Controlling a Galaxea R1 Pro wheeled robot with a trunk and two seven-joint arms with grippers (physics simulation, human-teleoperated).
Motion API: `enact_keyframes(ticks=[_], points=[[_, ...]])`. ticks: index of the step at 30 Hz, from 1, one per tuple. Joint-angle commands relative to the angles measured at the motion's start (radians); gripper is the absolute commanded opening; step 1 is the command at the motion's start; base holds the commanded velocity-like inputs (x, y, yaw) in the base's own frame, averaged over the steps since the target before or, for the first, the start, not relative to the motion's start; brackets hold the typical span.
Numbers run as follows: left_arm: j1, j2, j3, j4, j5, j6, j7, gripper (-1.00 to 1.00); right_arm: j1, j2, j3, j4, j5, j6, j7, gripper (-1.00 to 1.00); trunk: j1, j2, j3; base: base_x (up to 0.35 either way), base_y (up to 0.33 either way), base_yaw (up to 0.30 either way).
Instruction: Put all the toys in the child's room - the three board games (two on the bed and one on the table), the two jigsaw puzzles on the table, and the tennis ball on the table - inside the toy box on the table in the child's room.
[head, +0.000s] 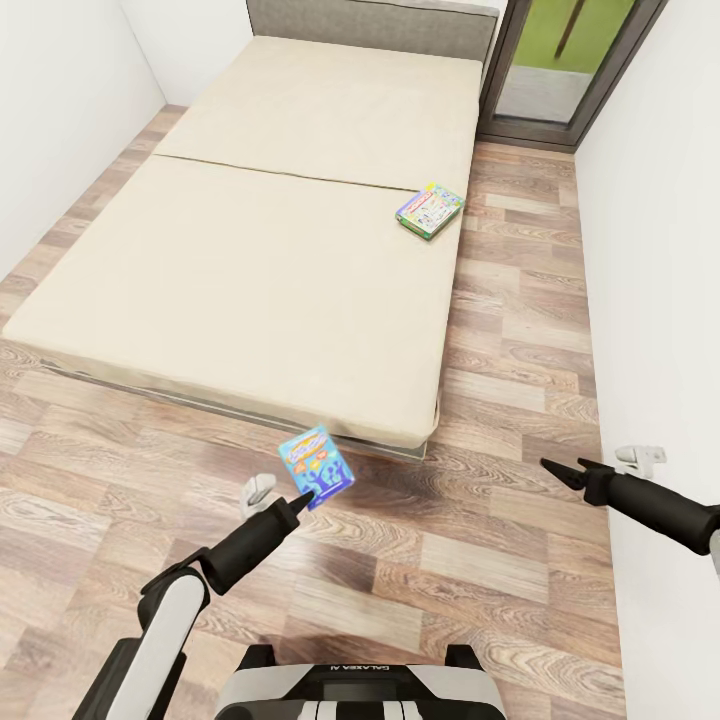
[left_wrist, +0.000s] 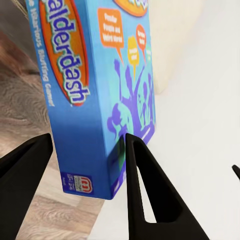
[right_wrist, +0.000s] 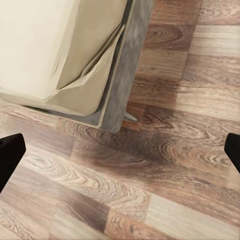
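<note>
At the foot of the bed (head: 250, 290), over the wood floor (head: 480, 560), the left gripper (head: 300, 503) pinches the blue game box (head: 317, 465) by its lower end. The box stands nearly upright, long axis rising from the fingers, printed face toward the head camera. To carry it well, I would hold the wrist level and turn slowly, since the grip is near one edge. The right gripper (head: 548, 466) hangs open and empty. The green-white game box (head: 429, 209) lies flat by the bed's right edge, long axis skewed to that edge.

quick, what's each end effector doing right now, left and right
Left end effector: closed on the flat blue printed board game box.
Right end effector: open, holding nothing, above the wood-plank floor.
</note>
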Motion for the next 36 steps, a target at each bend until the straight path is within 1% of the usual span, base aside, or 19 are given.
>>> enact_keyframes(ticks=[1, 9, 11, 12, 14, 17, 18, 22, 31, 36], points=[[0.0, 0.0, 0.001, -0.001, 0.004, 0.005, 0.002, -1.0, 0.0, 0.0, 0.001, 0.0, -0.002, 0.005, 0.003, 1.0, 0.0, 0.0, 0.0, 0.0, 0.0, 0.0], [0.004, 0.0, 0.001, -0.006, 0.005, 0.009, 0.007, -1.0, 0.001, 0.003, 0.011, 0.0, -0.002, 0.002, 0.004, 1.0, 0.0, 0.0, 0.0, 0.0, 0.0, 0.0], [0.007, 0.0, 0.0, -0.008, 0.006, 0.01, 0.009, -1.0, 0.001, 0.004, 0.023, 0.0, -0.002, 0.002, 0.004, 1.0, 0.0, 0.0, 0.0, 0.0, 0.0, 0.0], [0.007, 0.0, 0.0, -0.008, 0.006, 0.01, 0.009, -1.0, 0.001, 0.004, 0.023, 0.0, -0.002, 0.002, 0.004, 1.0, 0.0, 0.0, 0.0, 0.0, 0.0, 0.0], [0.009, 0.0, -0.001, -0.01, 0.006, 0.011, 0.009, -1.0, 0.0, 0.004, 0.041, 0.0, -0.002, 0.002, 0.004, 1.0, 0.0, 0.0, 0.0, 0.0, 0.0, 0.0], [0.01, 0.0, -0.002, -0.011, 0.006, 0.012, 0.009, -1.0, 0.0, 0.005, 0.072, 0.0, -0.002, 0.001, 0.004, 1.0, -0.012, 0.021, 0.009, 0.0, 0.0, 0.0], [0.01, 0.0, -0.002, -0.011, 0.006, 0.012, 0.009, -1.0, 0.0, 0.005, 0.072, 0.0, -0.002, 0.001, 0.004, 1.0, -0.015, 0.028, 0.012, 0.0, 0.0, 0.0], [0.011, 0.0, -0.002, -0.012, 0.006, 0.011, 0.008, -1.0, 0.0, 0.006, 0.105, 0.0, -0.002, 0.0, 0.004, 1.0, -0.031, 0.056, 0.025, 0.0, 0.0, 0.0], [0.012, 0.001, -0.001, -0.012, 0.006, 0.01, 0.006, -1.0, 0.0, 0.006, 0.124, 0.0, -0.002, 0.0, 0.004, 1.0, -0.065, 0.119, 0.053, 0.0, 0.0, 0.0], [0.012, 0.003, -0.001, -0.008, 0.005, 0.009, 0.006, -1.0, -0.001, -0.003, 0.127, 0.0, -0.003, 0.008, 0.011, 1.0, -0.084, 0.154, 0.069, 0.0, 0.0, 0.0]])
